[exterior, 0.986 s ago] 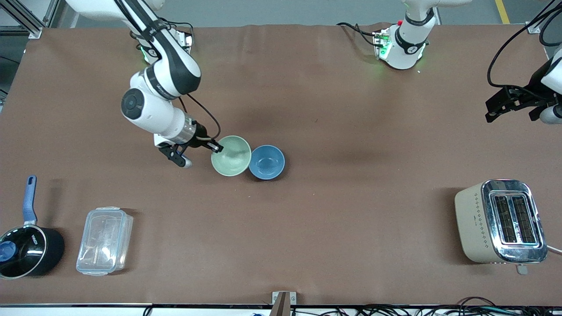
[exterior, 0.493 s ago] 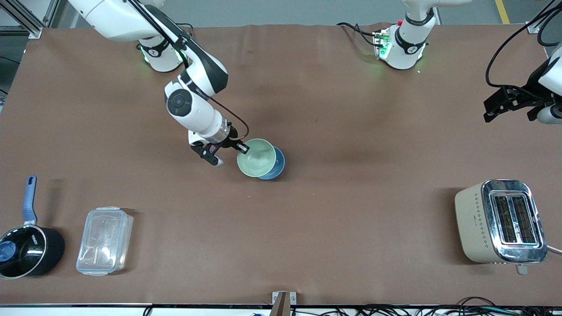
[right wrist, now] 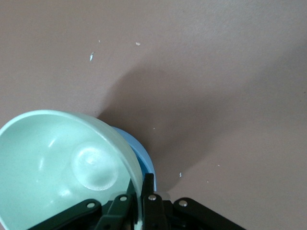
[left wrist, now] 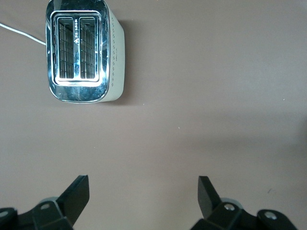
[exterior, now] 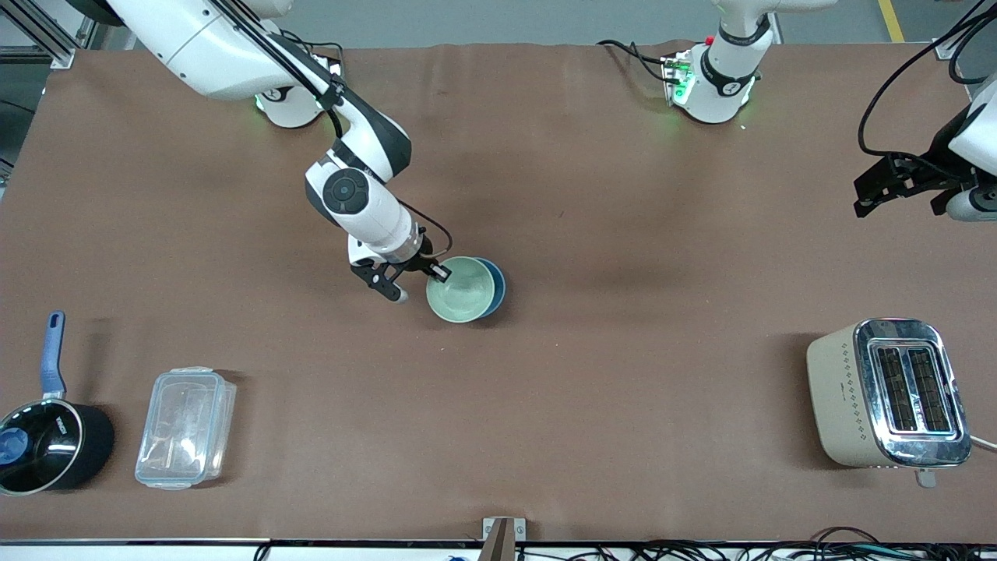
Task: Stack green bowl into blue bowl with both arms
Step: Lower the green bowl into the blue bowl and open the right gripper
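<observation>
The green bowl [exterior: 461, 289] is held over the blue bowl [exterior: 497, 285] near the middle of the table [exterior: 607, 195], tilted so that its open side faces the front camera and the right arm's end of the table. Only a crescent of the blue bowl's rim shows past it, on the side toward the left arm's end. In the right wrist view the green bowl [right wrist: 62, 163] overlaps the blue bowl [right wrist: 141, 158], whose rim peeks out beneath it.

The right gripper [exterior: 436, 273] is closed on the green bowl's rim, at the edge toward the right arm's end of the table, one finger inside the bowl and one outside, as the right wrist view shows [right wrist: 141, 201].

The left gripper [exterior: 896, 183] waits in the air over the table's edge at the left arm's end, its fingers spread wide and holding nothing. The left wrist view shows those two fingers [left wrist: 79, 194] apart above bare table.

A toaster [exterior: 888, 393] stands at the left arm's end, nearer to the front camera than the bowls. At the right arm's end, also nearer, lie a clear plastic box [exterior: 185, 427] and, beside it at the table's edge, a black saucepan [exterior: 47, 444] with a blue handle.
</observation>
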You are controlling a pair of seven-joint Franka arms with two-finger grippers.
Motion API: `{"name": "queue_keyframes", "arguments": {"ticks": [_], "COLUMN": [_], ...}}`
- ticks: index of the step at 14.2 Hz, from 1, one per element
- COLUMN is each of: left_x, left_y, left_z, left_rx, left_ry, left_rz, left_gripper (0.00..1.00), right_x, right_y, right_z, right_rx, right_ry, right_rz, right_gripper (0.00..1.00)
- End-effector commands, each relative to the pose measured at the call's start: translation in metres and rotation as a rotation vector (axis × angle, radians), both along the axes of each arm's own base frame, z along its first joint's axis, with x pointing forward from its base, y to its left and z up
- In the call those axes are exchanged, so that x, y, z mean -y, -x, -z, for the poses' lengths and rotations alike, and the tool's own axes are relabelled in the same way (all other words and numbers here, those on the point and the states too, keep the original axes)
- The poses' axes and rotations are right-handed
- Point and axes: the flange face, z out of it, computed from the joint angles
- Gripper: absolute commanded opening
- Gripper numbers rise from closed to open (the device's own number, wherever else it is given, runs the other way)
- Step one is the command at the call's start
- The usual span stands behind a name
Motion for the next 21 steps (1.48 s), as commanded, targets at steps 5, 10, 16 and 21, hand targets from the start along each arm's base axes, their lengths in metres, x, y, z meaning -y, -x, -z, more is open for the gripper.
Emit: {"name": "queue_keyframes", "arguments": {"ticks": [5,10,16,21], "left_x": [0.001,0.002,0.002,0.003], "left_y": [0.004,0.003,0.002,-0.001], "left_z": [0.000,0.001,0.003,0.004], "left_rx": [-0.006,-0.009,-0.014,-0.013], "left_ry": [0.027,0.027,0.024,0.018], "left_rz": [-0.005,-0.005,0.012,0.013], "left_gripper": [1.00,1.00,1.00,1.00], "right_x": [-0.026,-0.025,-0.012,0.038], "right_y": [0.011,0.012,0.003,-0.035], "right_z": [-0.005,0.006,0.001,-0.059], "right_rx": [0.009,0.014,0.035,0.122], "right_ry": [-0.015,0.003,0.030,0.162], "right_rz": [-0.015,-0.045,-0.056,-0.116], "right_gripper": [0.01,0.02,0.63,0.97]}}
